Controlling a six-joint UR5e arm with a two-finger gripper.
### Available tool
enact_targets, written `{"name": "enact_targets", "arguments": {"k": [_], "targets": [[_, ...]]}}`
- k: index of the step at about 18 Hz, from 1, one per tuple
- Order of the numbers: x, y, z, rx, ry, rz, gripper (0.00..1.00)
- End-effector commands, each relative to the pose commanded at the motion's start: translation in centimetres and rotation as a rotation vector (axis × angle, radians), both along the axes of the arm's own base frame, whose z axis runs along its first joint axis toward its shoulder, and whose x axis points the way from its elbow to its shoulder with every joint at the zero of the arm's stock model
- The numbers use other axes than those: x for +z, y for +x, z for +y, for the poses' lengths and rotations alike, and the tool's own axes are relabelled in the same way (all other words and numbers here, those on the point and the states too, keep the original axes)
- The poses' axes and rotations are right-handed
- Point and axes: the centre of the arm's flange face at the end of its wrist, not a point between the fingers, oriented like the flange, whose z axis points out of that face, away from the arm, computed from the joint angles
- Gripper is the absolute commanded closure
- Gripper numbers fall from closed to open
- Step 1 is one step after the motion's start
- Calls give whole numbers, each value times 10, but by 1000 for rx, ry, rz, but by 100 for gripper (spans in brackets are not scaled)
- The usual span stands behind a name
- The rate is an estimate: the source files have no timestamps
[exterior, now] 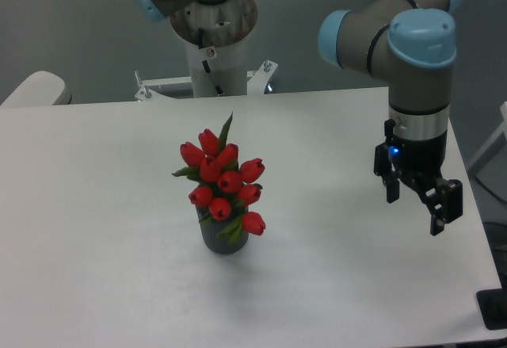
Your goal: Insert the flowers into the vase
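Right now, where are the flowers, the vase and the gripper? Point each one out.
flowers (223, 179), fixed camera, on a red bud mid-bunch.
vase (223, 242), fixed camera, on its ribbed dark grey side below the blooms.
gripper (413, 207), fixed camera, midway between its two open fingertips.

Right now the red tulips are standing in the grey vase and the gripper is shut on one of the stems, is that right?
Not quite. The red tulips are standing in the grey vase, but the gripper holds no stem: the camera view shows it well off to the side over bare table, fingers apart and empty.
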Motion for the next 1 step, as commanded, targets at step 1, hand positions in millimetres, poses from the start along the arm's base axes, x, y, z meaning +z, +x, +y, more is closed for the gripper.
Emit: {"name": "enact_targets", "arguments": {"k": [1], "targets": [[-1,1,0,-2,-1,-1,0]]}}
